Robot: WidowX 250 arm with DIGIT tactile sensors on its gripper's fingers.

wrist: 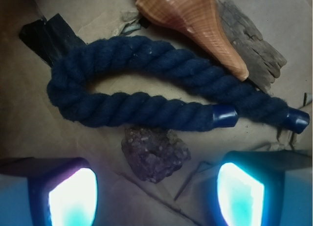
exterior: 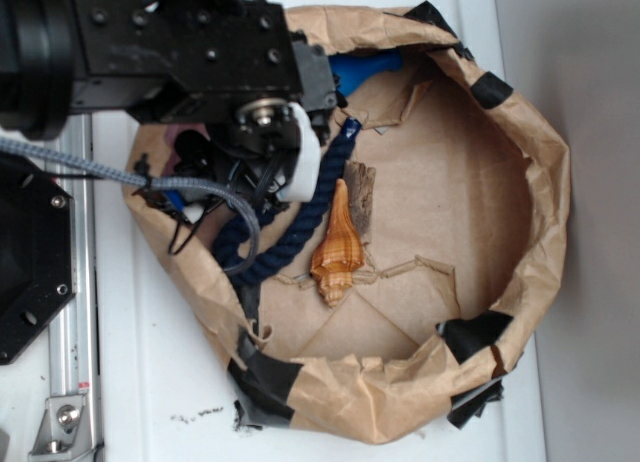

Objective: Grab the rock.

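The gripper has its fingers spread apart, and the rock lies on the paper centred just ahead of the gap, touching or just beside the blue rope, its slightly longer axis running finger to finger

Arm: black, boxy housings with screws, upper left. Grey braided cable, black wires. Tool: blue-glowing pads, dark rims.
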